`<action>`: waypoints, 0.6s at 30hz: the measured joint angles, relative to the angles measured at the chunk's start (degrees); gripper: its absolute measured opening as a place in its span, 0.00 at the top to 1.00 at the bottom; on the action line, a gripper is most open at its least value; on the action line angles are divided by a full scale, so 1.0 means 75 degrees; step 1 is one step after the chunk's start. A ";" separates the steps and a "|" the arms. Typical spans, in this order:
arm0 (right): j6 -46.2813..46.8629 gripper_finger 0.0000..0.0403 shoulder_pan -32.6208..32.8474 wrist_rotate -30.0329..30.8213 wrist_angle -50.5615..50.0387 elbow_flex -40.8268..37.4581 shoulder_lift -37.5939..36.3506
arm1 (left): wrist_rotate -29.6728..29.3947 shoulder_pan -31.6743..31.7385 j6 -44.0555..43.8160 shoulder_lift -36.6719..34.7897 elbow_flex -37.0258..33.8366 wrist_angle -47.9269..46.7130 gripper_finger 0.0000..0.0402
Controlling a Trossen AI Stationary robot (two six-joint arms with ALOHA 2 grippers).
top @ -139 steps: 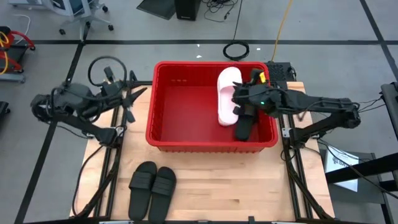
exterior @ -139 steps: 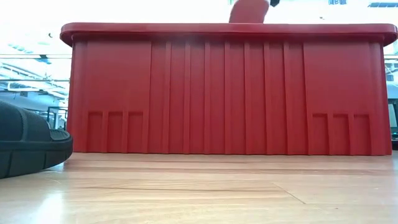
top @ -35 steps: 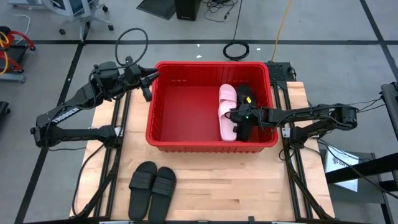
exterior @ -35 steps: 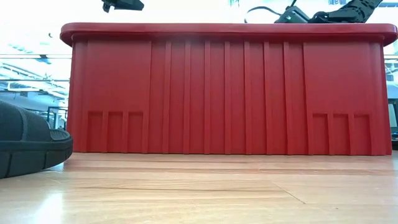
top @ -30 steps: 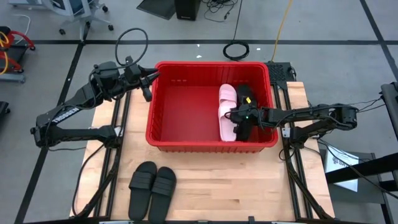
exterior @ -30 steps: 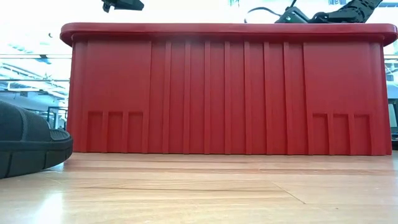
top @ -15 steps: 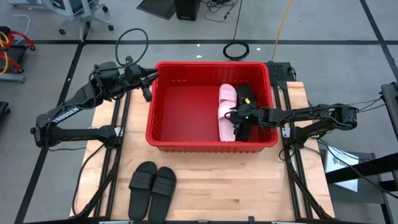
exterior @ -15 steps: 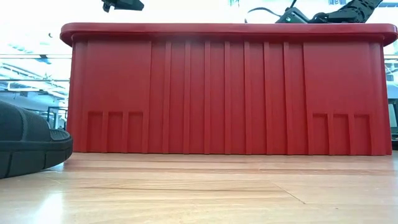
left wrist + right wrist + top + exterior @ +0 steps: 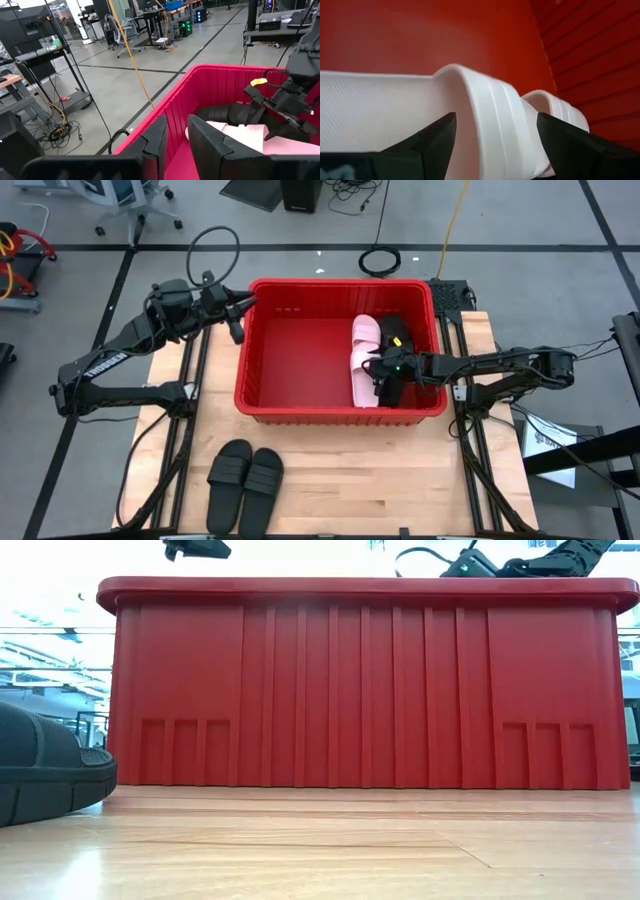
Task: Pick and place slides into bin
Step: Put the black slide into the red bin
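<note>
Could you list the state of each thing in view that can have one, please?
bin: upright on the table, holding slides.
pink slides: lying in the bin's right part, released.
black slide in the bin: lying beside the pink ones.
black slides on the table: a pair, side by side, not yet binned.
right gripper: fingers open, straddling a pink slide.
left gripper: empty, above the bin's left rim.

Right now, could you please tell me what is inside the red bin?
The red bin holds pink slides and a black slide at its right end, with the right tool open over them. The arm covers part of the black slide.
</note>
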 joint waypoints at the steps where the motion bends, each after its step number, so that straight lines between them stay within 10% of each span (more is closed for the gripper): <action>1: -0.0026 0.34 0.0014 -0.0001 0.0075 0.0000 0.0000 | 0.0000 0.0000 0.0000 0.0000 0.0000 -0.0045 0.80; 18: -0.0675 0.36 0.0335 0.0022 0.2722 -0.0003 -0.1055 | 0.0001 -0.0004 -0.0264 0.0000 0.0000 -0.0099 0.80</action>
